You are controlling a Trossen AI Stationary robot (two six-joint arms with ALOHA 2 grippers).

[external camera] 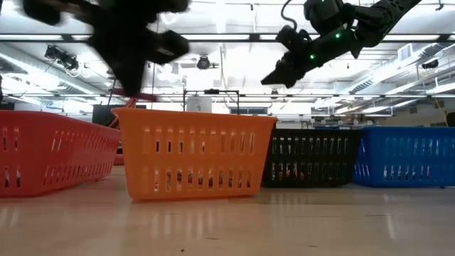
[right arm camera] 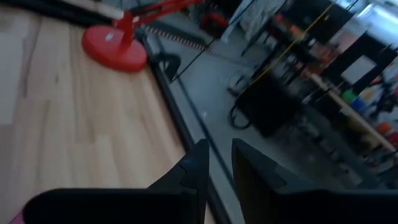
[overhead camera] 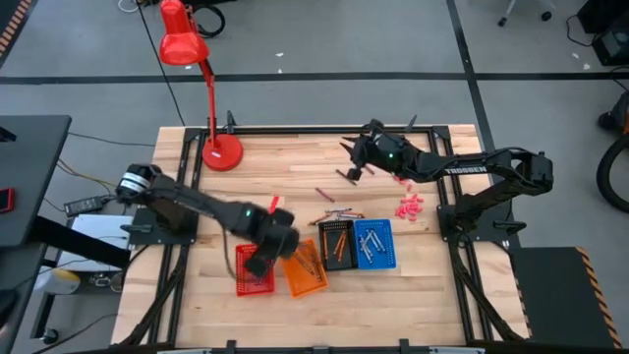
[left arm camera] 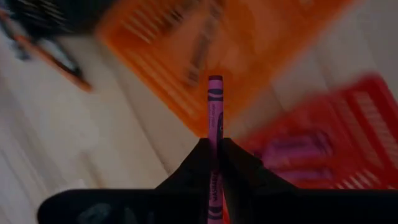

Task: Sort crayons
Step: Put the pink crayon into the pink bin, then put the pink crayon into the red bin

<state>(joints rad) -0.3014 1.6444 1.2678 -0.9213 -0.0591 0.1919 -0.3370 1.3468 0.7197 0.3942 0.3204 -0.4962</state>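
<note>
My left gripper (overhead camera: 257,261) hovers over the gap between the red basket (overhead camera: 254,280) and the orange basket (overhead camera: 307,270), shut on a magenta-purple crayon (left arm camera: 215,102). The red basket (left arm camera: 348,143) holds purple crayons (left arm camera: 292,149). The orange basket (left arm camera: 205,56) holds some crayons too. Several loose crayons (overhead camera: 335,214) lie on the table just beyond the black basket (overhead camera: 337,246), and three lie farther back. My right gripper (overhead camera: 351,169) is raised over the table's far part, open and empty (right arm camera: 219,155). My left gripper pinches the magenta-purple crayon between its two fingers by its rear half (left arm camera: 215,155). The crayon runs along the fingers, and its free end (left arm camera: 215,81) sticks out ahead of the fingertips. It is lifted clear above the baskets.
A blue basket (overhead camera: 374,244) with crayons stands right of the black one. A red desk lamp stands with its base (overhead camera: 222,152) at the far left. A heap of pink pieces (overhead camera: 409,206) lies at the right. The table's near part (overhead camera: 324,320) is bare wood.
</note>
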